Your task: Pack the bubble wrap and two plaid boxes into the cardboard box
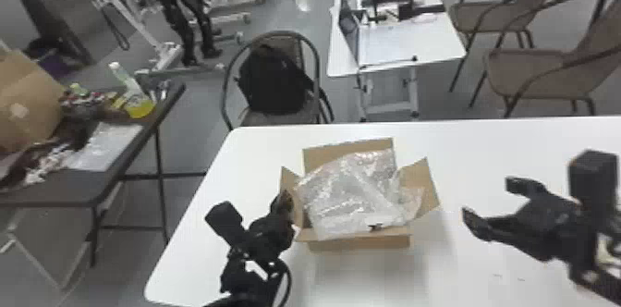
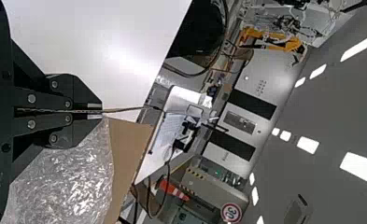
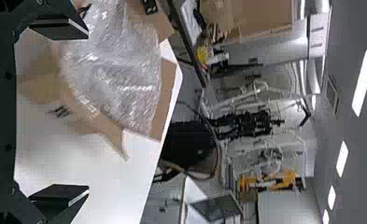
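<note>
Right tool [image 1: 489, 202] is wide open, empty; left tool [image 1: 287, 199] pinches a side flap [image 1: 289, 178]. Bubble wrap [image 1: 351, 190] pokes out of the cardboard box [image 1: 360, 242]: reach for the next thing to pack, holding that flap back.

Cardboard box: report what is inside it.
The cardboard box holds clear bubble wrap, which bulges up in front of the raised back flap. The wrap covers the floor of the box, so whether the plaid boxes lie beneath cannot be seen.
</note>
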{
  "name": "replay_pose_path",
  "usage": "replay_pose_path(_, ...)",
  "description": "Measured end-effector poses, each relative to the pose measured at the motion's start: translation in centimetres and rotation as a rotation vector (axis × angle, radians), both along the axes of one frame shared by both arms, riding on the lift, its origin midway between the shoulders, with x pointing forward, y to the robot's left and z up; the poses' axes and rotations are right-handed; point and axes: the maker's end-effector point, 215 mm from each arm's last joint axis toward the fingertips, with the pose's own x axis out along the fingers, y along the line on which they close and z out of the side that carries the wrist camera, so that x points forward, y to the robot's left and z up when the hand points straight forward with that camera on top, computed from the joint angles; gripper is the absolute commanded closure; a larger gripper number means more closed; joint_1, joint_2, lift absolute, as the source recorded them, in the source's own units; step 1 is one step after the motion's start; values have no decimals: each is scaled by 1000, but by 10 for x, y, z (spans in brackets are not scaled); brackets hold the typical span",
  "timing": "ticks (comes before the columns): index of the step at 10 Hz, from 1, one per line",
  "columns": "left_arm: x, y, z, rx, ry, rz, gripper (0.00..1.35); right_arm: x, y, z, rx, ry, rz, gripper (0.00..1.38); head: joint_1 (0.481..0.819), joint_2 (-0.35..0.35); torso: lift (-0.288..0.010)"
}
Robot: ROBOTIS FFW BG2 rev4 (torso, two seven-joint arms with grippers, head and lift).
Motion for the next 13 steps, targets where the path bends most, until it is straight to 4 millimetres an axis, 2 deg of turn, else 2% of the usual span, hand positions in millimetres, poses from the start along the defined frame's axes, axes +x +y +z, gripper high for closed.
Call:
replay_pose_path(2, -13, 13, -6, -2, 9, 25, 1214, -40, -84, -36, -12, 29, -184, 130, 695, 228, -14)
replay_pose_path(5, -22, 29, -6, 3, 9, 52, 1214, -84, -154, -63, -41, 70, -311, 131, 695, 179, -14)
replay_pose_path(6, -23, 30, -5, 4, 8, 55, 1214, -93, -170, -71, -45, 85, -345, 131, 695, 160, -14)
replay_pose_path(8, -23, 29, -6, 2, 8, 53, 1214, -97, -188, -87, -53, 110, -390, 131, 695, 141, -14)
replay_pose_path(13, -20, 25, -5, -4, 6, 47, 1214, -70, -177, -119, -66, 154, -431, 131, 695, 139, -14)
